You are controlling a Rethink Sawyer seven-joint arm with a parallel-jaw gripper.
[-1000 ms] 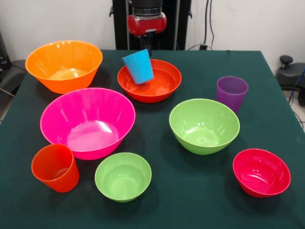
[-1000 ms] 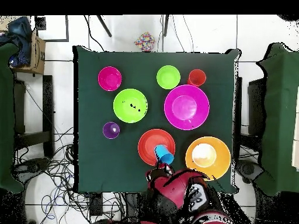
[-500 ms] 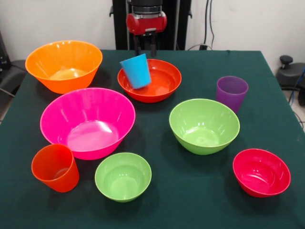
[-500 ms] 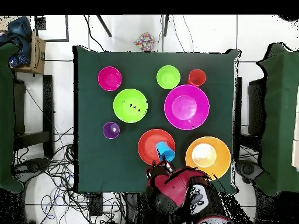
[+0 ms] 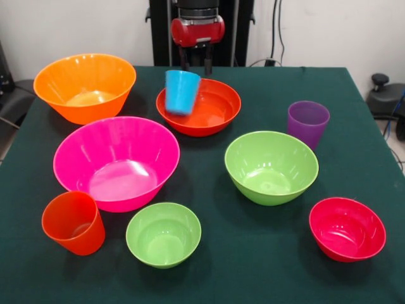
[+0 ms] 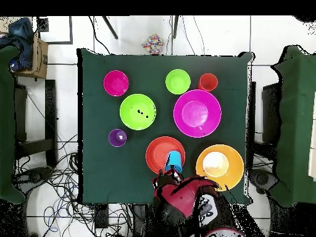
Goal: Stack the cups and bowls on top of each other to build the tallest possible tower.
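Standing almost upright in the shallow red-orange bowl [image 5: 202,106], the blue cup [image 5: 181,92] leaned against that bowl's left rim in the front view. The gripper [image 5: 195,62] hung just behind and above it, its two dark fingers spread apart and holding nothing; the cup was free of them.

Around this pair the other pieces lay singly on the green table [image 5: 266,253], none stacked. The large orange bowl [image 5: 85,86] sat at the far left, with the large pink bowl [image 5: 116,161] in front of it and close to the red-orange bowl's left side. The orange cup [image 5: 74,222] stood just beside the pink bowl's near edge, and the small lime green bowl [image 5: 163,234] was next to that cup. The medium lime green bowl [image 5: 271,166] occupied the middle right, the purple cup [image 5: 307,123] stood behind it near the right edge, and the small crimson bowl [image 5: 347,228] lay at the near right. Nothing sat between the gripper and the blue cup.

No brand, label or writing could be read on any piece.
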